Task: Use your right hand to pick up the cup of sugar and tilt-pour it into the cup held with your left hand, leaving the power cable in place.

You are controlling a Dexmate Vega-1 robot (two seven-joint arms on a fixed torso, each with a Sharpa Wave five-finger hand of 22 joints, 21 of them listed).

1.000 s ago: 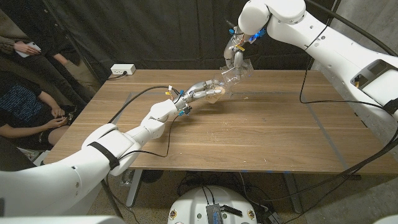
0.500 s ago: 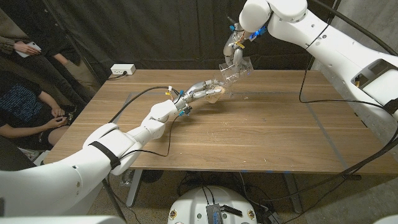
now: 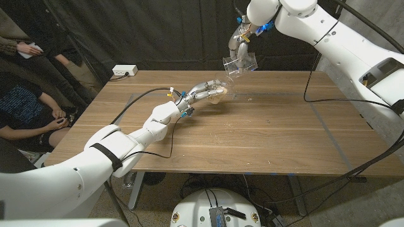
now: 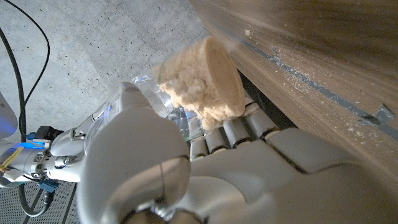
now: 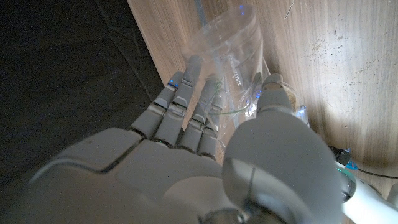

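Right hand (image 3: 239, 49) grips clear empty cup (image 3: 238, 64), raised above far edge of tabletop (image 3: 265, 132). Left hand (image 3: 201, 93) holds sugar-filled cup (image 3: 218, 92) above tabletop near its middle. Black power cable (image 3: 136, 99) lies toward far left corner.

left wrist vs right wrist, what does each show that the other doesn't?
Left wrist only: the clear cup gripped by the left hand is packed with tan sugar, and grains are scattered on the table.

Right wrist only: the right hand holds a clear cup that looks empty, its fingers along the cup's side.

Both: the wooden table and a clear plastic cup held in that arm's own hand.
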